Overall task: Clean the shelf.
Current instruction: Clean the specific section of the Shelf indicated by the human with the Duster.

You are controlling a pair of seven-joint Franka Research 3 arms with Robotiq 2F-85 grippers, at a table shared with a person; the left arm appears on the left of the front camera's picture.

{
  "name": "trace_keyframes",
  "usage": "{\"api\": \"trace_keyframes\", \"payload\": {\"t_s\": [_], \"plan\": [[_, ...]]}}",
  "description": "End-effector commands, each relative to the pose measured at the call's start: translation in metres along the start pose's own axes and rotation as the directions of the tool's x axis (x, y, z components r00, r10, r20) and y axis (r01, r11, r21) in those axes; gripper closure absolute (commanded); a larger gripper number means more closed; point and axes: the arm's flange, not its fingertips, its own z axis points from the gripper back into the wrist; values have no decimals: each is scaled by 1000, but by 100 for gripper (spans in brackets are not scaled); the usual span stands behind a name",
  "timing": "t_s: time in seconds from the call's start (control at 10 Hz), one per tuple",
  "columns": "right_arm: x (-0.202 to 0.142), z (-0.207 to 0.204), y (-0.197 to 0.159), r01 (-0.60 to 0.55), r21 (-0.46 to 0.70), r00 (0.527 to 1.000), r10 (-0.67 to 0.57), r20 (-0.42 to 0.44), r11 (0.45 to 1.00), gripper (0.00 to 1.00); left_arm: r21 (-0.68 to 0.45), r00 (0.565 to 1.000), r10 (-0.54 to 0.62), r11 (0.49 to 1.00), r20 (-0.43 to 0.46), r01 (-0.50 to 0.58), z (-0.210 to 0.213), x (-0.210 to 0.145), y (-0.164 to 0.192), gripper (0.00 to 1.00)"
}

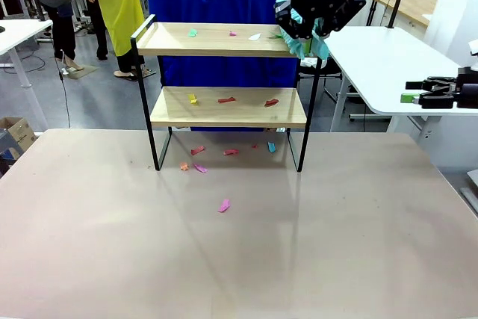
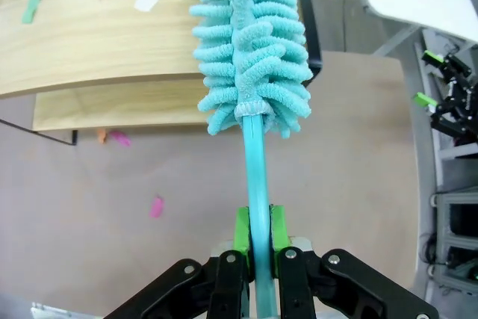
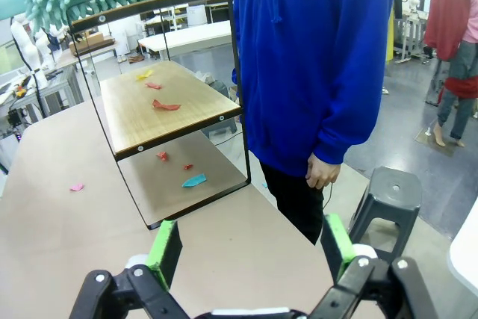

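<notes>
I am clamping my left gripper (image 2: 259,222) on the thin handle of the teal duster (image 2: 250,42), whose fluffy head is sitting at the right end of the shelf's (image 1: 224,113) top board. My right gripper (image 3: 250,248) is gaping wide and holding nothing. The shelf is standing towards the far side of the table (image 1: 239,259), with paper scraps (image 1: 224,205) lying on both boards and underneath. A person in blue (image 3: 314,57) is standing behind it.

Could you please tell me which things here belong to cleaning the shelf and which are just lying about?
Part of the job:
- shelf
- teal duster, clamped in the left gripper
- paper scraps on both boards

Just lying about:
- pink scrap on the tan table, off the shelf
- stool
- cardboard box
- white table
- right gripper, open and holding nothing
</notes>
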Motion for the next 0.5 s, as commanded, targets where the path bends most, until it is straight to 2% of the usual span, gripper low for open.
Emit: {"api": "trace_keyframes", "payload": {"t_s": [0.0,0.2,0.4], "plan": [[2,-1,1,-4,0,1000,4,3,1000,0,32,998,-15,999,-65,17,1,12,43,87],[2,-1,1,-4,0,1000,4,3,1000,0,147,996,-78,985,-53,85,-3,19,85,87],[2,-1,1,-4,0,1000,4,3,1000,0,217,992,-110,969,-57,120,-6,27,144,87]]}}
